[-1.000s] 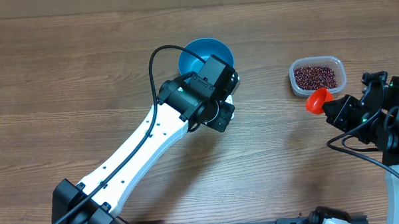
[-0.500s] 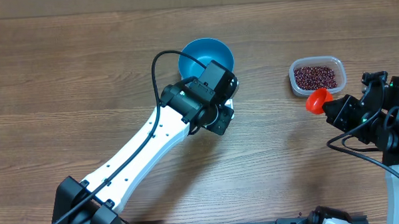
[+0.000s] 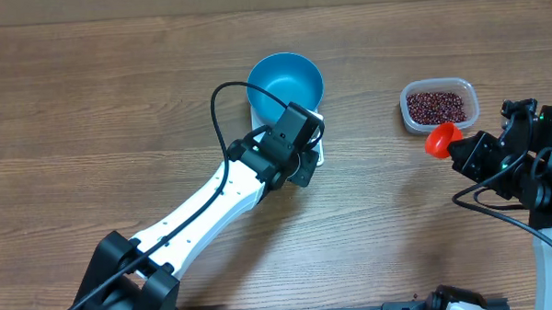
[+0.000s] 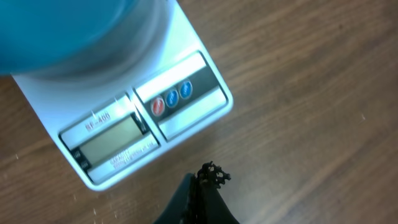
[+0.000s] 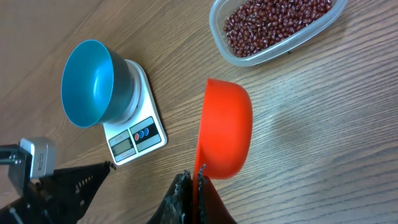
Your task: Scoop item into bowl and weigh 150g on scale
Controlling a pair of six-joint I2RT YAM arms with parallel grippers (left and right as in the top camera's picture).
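Note:
The empty blue bowl (image 3: pixel 285 79) stands on the white scale (image 4: pixel 124 124), whose display window faces my left gripper. My left gripper (image 4: pixel 205 177) is shut on nothing and hovers over the wood just in front of the scale's button side. The red-brown beans (image 5: pixel 273 18) fill a clear tub (image 3: pixel 437 106) at the right. My right gripper (image 5: pixel 198 180) is shut on the handle of an orange scoop (image 5: pixel 227 134), held on edge above the table just in front of the tub. In the overhead view the left wrist covers most of the scale.
The left arm (image 3: pixel 213 199) stretches diagonally from the table's near left edge to the scale. The right arm's base (image 3: pixel 543 164) stands at the right edge. Bare wood lies between the scale (image 5: pixel 134 134) and the tub.
My left gripper has come down closer to the table, uncovering the bowl's rim. The right arm and scoop have stayed put.

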